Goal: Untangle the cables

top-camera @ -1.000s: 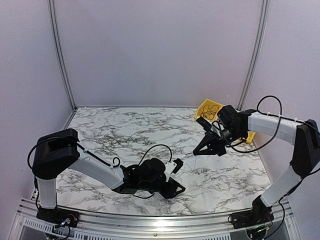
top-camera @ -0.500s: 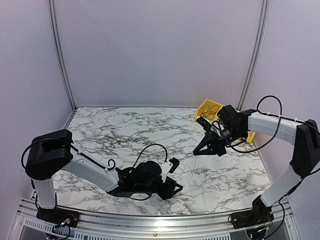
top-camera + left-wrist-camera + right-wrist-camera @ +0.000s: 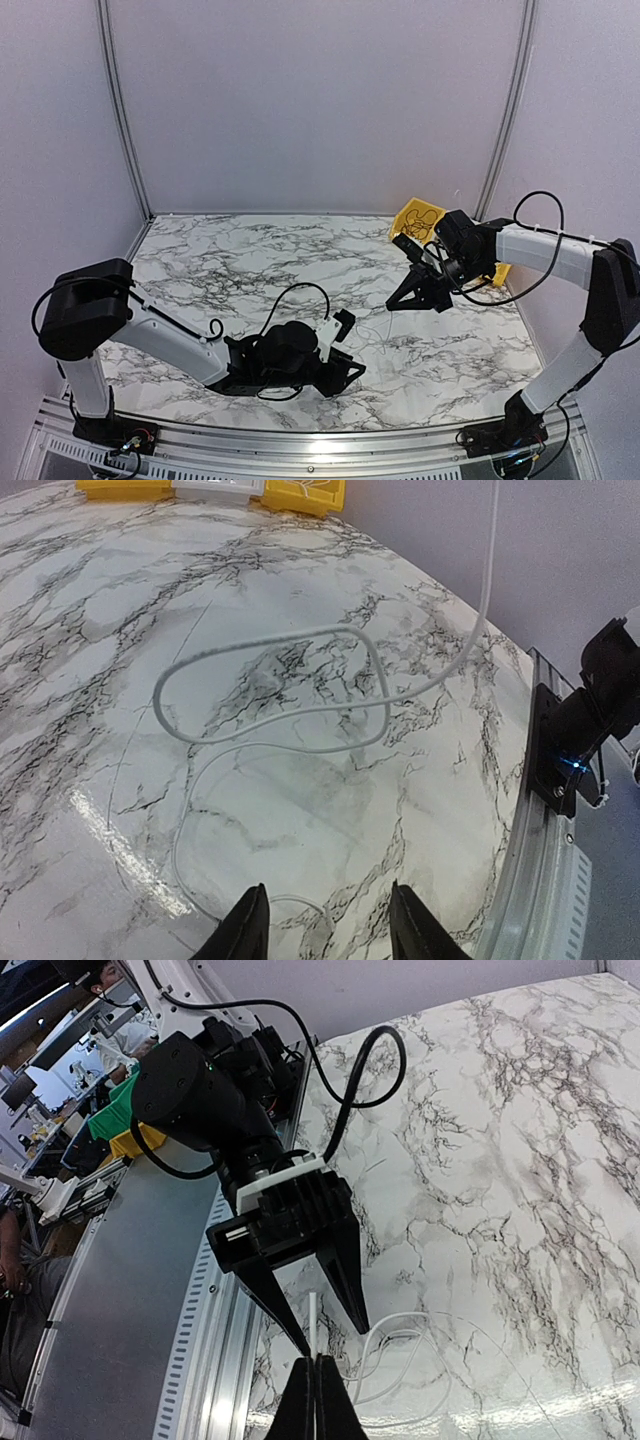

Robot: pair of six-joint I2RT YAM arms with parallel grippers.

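**Cable lifted at one end; loop at risk of tightening**

The right gripper point(image 3: 318, 1385) is fully closed on a white cable point(image 3: 312, 1325) and holds it in the air, well apart from the left gripper point(image 3: 325, 930), up and to the far right of it. The strand drops to the marble table point(image 3: 90, 630) and lies in a loop just beyond the left gripper. A thinner run curves back to a point between that gripper's fingertips. The left gripper sits low over the table, jaws partly open, with nothing gripped.

Risks, as judged:
- A further pull by the right gripper could draw the loop shut on itself, because nothing pins the slack.
- The left jaws could close on bare marble and miss the thin, flat strand.
- The free run could be dragged out from between the left jaws.

Count:
- Two grippers.
- One loop and one thinner run. I cannot tell whether they are one cable.
- Two yellow bins point(image 3: 305, 494), far beyond the left gripper. Their contents are too small to identify.
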